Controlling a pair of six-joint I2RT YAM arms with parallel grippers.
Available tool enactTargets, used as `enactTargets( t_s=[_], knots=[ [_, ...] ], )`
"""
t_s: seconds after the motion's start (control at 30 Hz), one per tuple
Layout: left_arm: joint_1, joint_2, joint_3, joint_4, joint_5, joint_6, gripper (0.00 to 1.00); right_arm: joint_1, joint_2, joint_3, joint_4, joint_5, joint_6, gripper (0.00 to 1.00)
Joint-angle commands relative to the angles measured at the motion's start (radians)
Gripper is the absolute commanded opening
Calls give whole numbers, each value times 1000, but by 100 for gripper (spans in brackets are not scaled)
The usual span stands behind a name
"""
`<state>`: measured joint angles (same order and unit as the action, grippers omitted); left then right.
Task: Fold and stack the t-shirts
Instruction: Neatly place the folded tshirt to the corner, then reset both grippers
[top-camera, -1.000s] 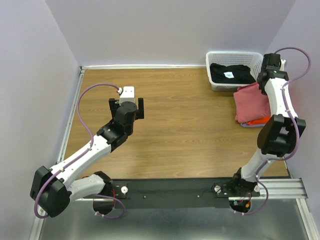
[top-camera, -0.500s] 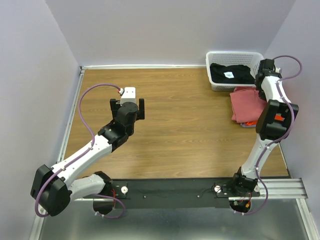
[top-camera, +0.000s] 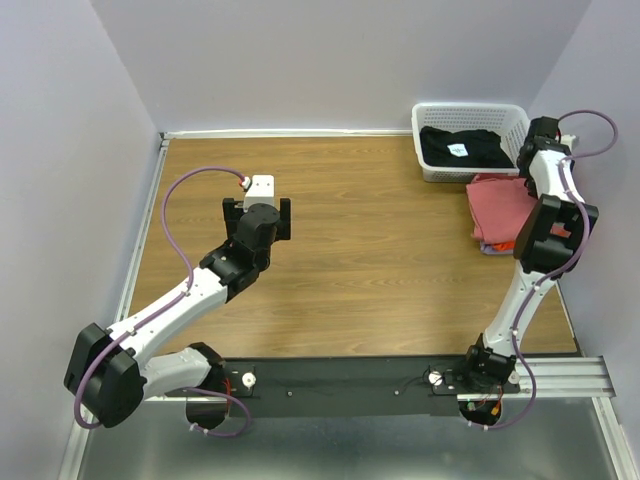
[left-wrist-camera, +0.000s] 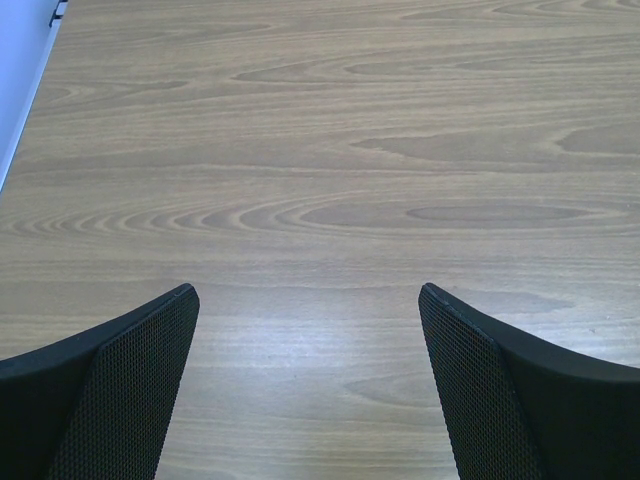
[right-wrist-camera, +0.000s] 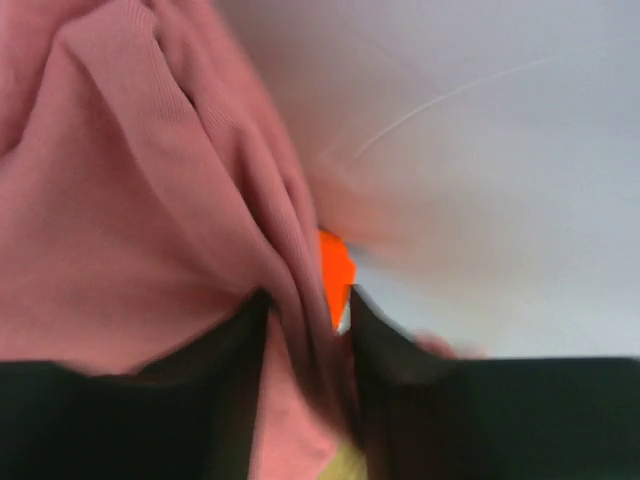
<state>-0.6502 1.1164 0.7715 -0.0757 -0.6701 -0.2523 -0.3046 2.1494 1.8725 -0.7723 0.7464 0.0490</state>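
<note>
Wood-grain table top (top-camera: 380, 260), boxed in by pale lilac walls (top-camera: 300, 60); your black base rail (top-camera: 340, 380) runs along the near edge.

Item 1, left: your left arm (top-camera: 170, 310), white with black joints and a looping purple cable (top-camera: 185, 200), reaches out over the left half of the table. Left gripper (top-camera: 256, 205): jaws spread wide, holding nothing. In the left wrist view its two black mesh-textured fingers (left-wrist-camera: 130, 385) frame only bare wood.

Item 2, far right corner: white plastic lattice basket (top-camera: 470, 108), standing on the table near the back wall. Inside it you have the black t-shirt (top-camera: 485, 150), crumpled, with its small white label (top-camera: 457, 150) facing up.

Item 3, just in front of the basket, near the right wall: dusty pink-red t-shirt (top-camera: 498, 205), folded flat on top of a stack of clothes.

Item 4, same spot: bright orange t-shirt (right-wrist-camera: 335, 265). You see only a small patch of it past the pink folds in the right wrist view; it lies in the stack under the pink-red one.

Item 5, right: your right arm (top-camera: 535, 290) stands folded up along the right wall, its wrist bent down over the dusty pink-red t-shirt. Right gripper (right-wrist-camera: 305, 310): jaws partly open and still opening, letting go of a ridge of that pink-red cloth between its black fingers (right-wrist-camera: 215, 375); this view is blurred
</note>
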Motion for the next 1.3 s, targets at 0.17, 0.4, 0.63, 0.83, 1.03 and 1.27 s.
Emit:
enactTargets(
  t_s=[0.17, 0.4, 0.63, 0.83, 1.03, 1.27],
  knots=[
    [-6, 10, -5, 36, -31, 8, 99, -21, -12, 16, 30, 105, 49, 71],
    [-5, 3, -5, 37, -39, 10, 99, -21, -208, -44, 28, -5, 101, 89],
    [-5, 17, 15, 4, -33, -25, 99, -21, -552, -212, 28, -307, 209, 98],
    [-5, 0, 43, -47, -42, -65, 99, -2, -877, -374, 67, -446, 287, 100],
    [-3, -111, 63, -122, -74, -123, 99, 133, -1192, -558, 77, -320, 249, 100],
    [-5, -294, -37, -107, -46, -220, 98, 159, -1595, -844, 108, -432, 278, 100]
  ],
)
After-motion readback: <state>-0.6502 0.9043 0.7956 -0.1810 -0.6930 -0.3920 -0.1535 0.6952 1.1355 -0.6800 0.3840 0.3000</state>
